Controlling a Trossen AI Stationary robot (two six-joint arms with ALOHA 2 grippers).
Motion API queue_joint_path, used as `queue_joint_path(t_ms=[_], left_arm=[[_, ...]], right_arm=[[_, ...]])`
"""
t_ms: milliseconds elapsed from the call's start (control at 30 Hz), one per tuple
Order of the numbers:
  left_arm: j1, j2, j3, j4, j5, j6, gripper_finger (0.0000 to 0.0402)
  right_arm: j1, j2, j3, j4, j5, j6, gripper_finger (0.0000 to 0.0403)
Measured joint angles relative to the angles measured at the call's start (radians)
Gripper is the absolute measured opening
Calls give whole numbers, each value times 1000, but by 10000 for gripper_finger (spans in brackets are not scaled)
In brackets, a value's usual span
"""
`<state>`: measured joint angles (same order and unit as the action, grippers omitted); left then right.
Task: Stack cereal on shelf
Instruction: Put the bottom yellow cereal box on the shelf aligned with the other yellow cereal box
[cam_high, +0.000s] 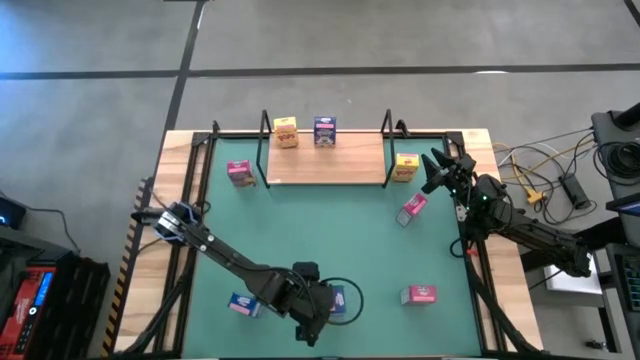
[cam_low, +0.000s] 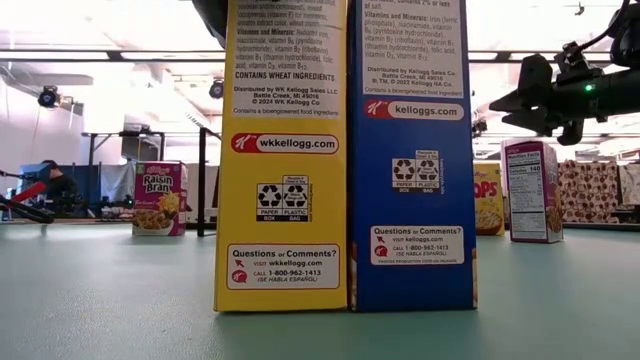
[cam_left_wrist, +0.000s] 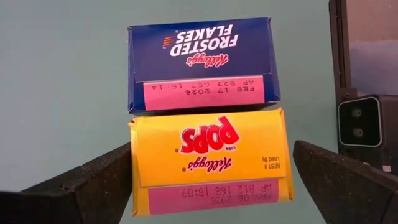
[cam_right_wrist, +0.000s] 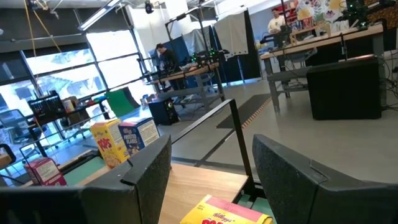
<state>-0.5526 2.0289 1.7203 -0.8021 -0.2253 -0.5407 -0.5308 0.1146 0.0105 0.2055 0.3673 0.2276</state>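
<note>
Left tool (cam_left_wrist: 211, 180) spread wide, as I see it, straddling yellow box (cam_left_wrist: 210, 158) beside blue box (cam_left_wrist: 202, 62); right tool (cam_right_wrist: 211, 168) narrow, empty, above shelf (cam_high: 325, 160).

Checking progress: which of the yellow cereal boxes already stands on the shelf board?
The yellow box on the wooden shelf, beside the blue box. The other yellow box sits off the board's right end.
</note>
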Motion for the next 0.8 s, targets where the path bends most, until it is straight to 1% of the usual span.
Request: queue_joint_path(t_ms=[133,233,600,700,800], left_arm=[[0,0,0,1,0,6,397],[0,0,0,1,0,26,385],[3,0,-7,-3,-5,31,285],[5,0,3,-36,-23,8,276],[10,0,34,-88,-27,-35,281]], right_arm=[[0,0,0,0,0,0,215],[0,0,0,0,0,0,215],[0,0,0,0,0,0,215],[0,0,0,0,0,0,215],[0,0,0,0,0,0,215]])
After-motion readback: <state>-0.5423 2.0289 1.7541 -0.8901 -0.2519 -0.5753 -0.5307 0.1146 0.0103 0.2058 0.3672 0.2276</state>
